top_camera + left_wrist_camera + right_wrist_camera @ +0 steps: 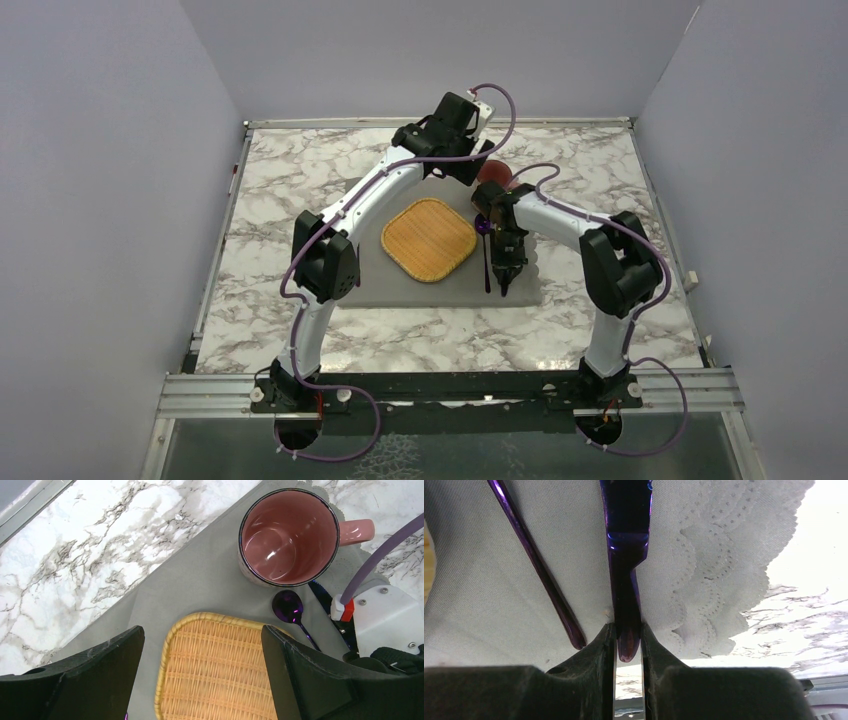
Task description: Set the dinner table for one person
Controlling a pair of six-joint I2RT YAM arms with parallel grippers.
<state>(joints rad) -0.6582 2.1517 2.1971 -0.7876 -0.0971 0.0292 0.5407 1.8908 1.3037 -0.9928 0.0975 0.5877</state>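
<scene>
On the marble dinner table (280, 200) lies a grey scalloped placemat (370, 280) with a square wicker plate (428, 240) on it. A pink mug (289, 537) stands upright at the mat's far right corner. Beside the plate lies a purple spoon (288, 606). My right gripper (628, 632) is shut on the handle end of a purple knife (626, 555), which lies along the mat right of the spoon's handle (539, 565). My left gripper (202, 645) hangs open over the plate's far edge, close to the mug, with nothing between its fingers.
Metal rails edge the table (215, 270), and lavender walls close in on the left, back and right. The right arm's wrist and its purple cable (380, 555) sit just right of the mug. The placemat's lacy edge (719, 595) lies near the knife.
</scene>
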